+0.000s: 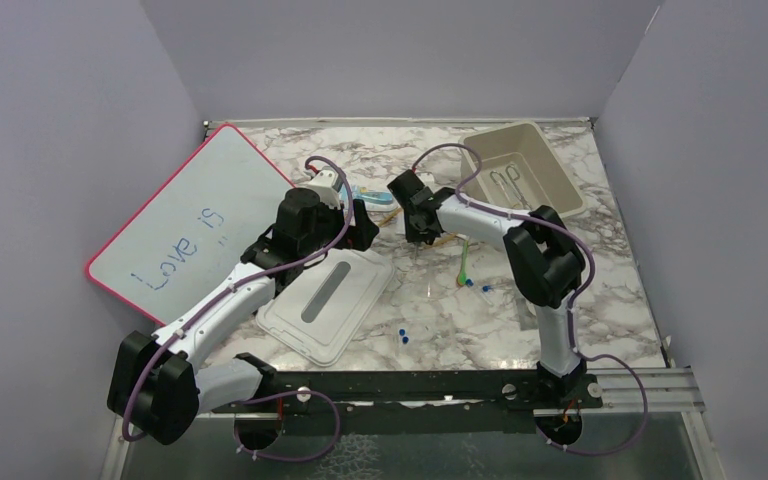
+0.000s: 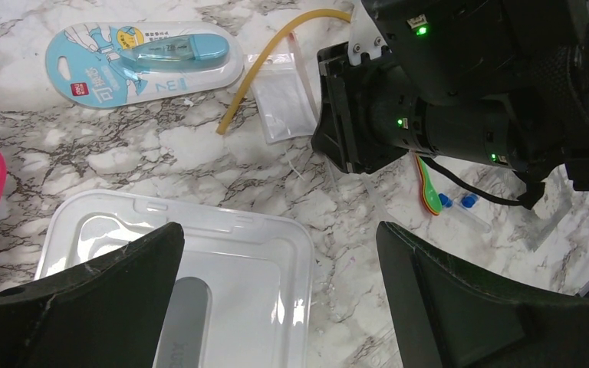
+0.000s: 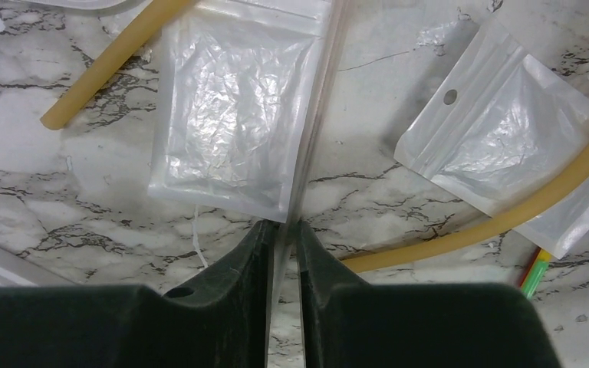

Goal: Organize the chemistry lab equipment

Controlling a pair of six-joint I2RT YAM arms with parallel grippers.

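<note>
In the right wrist view a thin clear tube [image 3: 318, 100] lies on the marble along the edge of a small clear plastic bag [image 3: 230, 107]. My right gripper [image 3: 284, 230] is shut on the tube's near end. Amber rubber tubing [image 3: 491, 222] curves past a second bag [image 3: 498, 130], and the tip of the green stick [image 3: 535, 276] shows beside it. From above, the right gripper [image 1: 415, 225] is low at the table's middle. My left gripper [image 2: 280, 238] hangs open and holds nothing, over the back edge of a white lid [image 2: 222, 230]. Metal forceps [image 1: 505, 180] lie in the beige bin [image 1: 560, 175].
A whiteboard with a red rim [image 1: 190, 220] leans at the left. A packaged blue correction tape [image 2: 138, 54] lies behind the lid. Small blue-capped vials [image 1: 403, 335] lie toward the front, with more [image 2: 456, 203] beside the green stick [image 1: 465, 265]. The two arms are close together.
</note>
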